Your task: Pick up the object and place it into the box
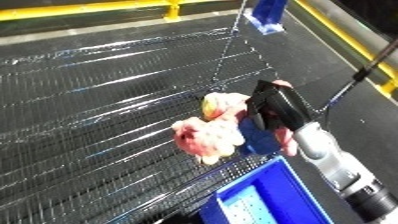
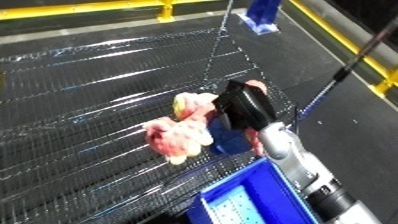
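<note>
One hand (image 1: 271,107) (the right) clutches a pink plush toy (image 1: 211,132) above the wire mesh.

Blue bin (image 1: 266,195) cut off below

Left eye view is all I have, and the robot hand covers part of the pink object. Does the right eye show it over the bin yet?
Observer: Not yet. In the right eye view, a strip of wire mesh separates the pink object from the near corner of the blue bin.
Operator: Can you see the grip from there?
Observer: No. The right robot hand shows only its back, with pink visible above and below it.
Operator: And the left hand?
Observer: It appears in neither view.
</note>
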